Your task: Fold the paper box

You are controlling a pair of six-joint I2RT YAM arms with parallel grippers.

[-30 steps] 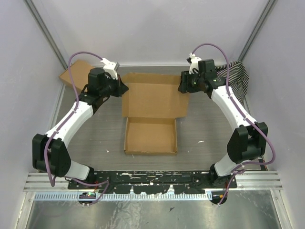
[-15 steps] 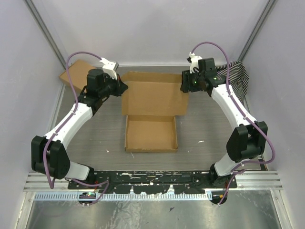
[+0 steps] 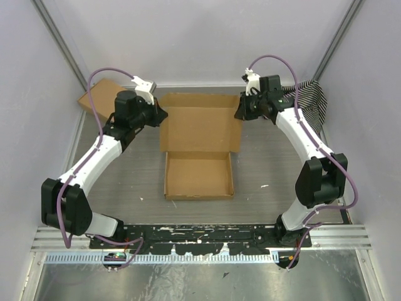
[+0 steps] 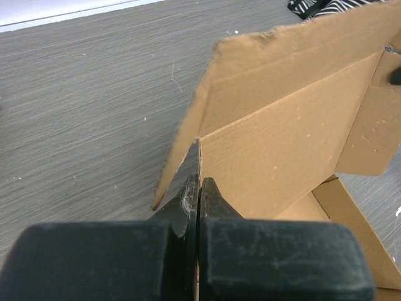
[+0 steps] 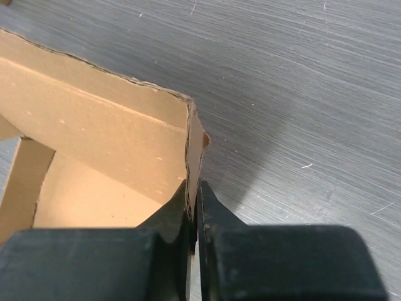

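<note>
Since a second ago the right pincer point(image 3: 239, 113) has slid inward, carrying the right edge of the lid point(image 3: 200, 128) with it, so the lid looks narrower; the left pincer point(image 3: 163, 116) has barely shifted. Both are clenched on the box point(image 3: 198, 179), each nipping one side edge of the raised lid. It sits mid-counter point(image 3: 263, 169), its long axis running from the arm bases toward the far wall, tray nearest the bases. Right of the box lies a striped cloth point(image 3: 311, 95); left, a cardboard slab point(image 3: 99, 94).
</note>
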